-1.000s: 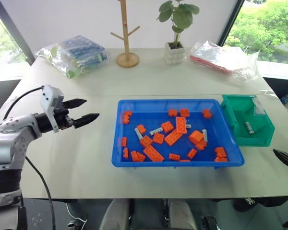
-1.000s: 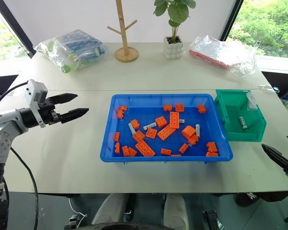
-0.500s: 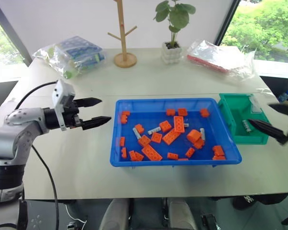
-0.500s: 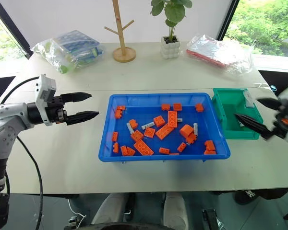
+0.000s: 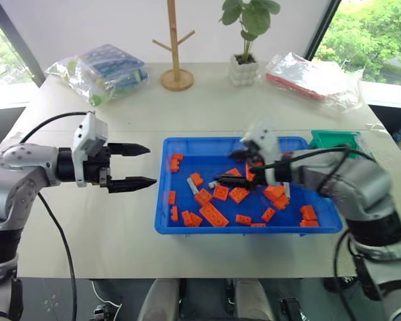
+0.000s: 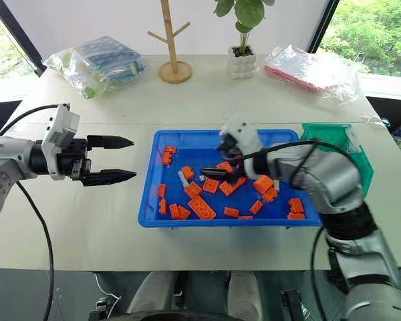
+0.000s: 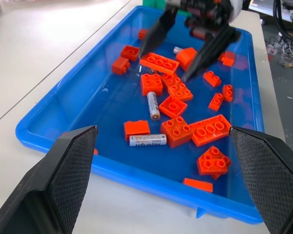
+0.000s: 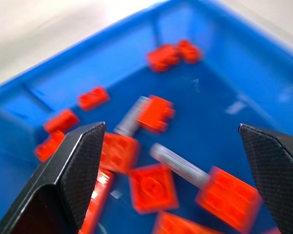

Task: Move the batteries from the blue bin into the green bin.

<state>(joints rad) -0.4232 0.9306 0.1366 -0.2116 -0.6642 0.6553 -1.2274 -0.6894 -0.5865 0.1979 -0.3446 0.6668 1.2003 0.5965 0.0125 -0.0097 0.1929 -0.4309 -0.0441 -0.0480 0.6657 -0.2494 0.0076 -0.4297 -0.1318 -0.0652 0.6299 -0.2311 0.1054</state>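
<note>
Batteries lie among orange bricks near the blue bin's left end, where I have my right gripper spread wide above them, left gripper released off the bin's left rim.

The blue bin is showing glossy moulded plastic, its floor reflecting light. The orange bricks are looking like smooth studded plastic. The batteries are gleaming metallic with printed wrappers. The fingertips are wearing matt black, finely cross-hatched pads. The table is appearing matt and pale.
</note>
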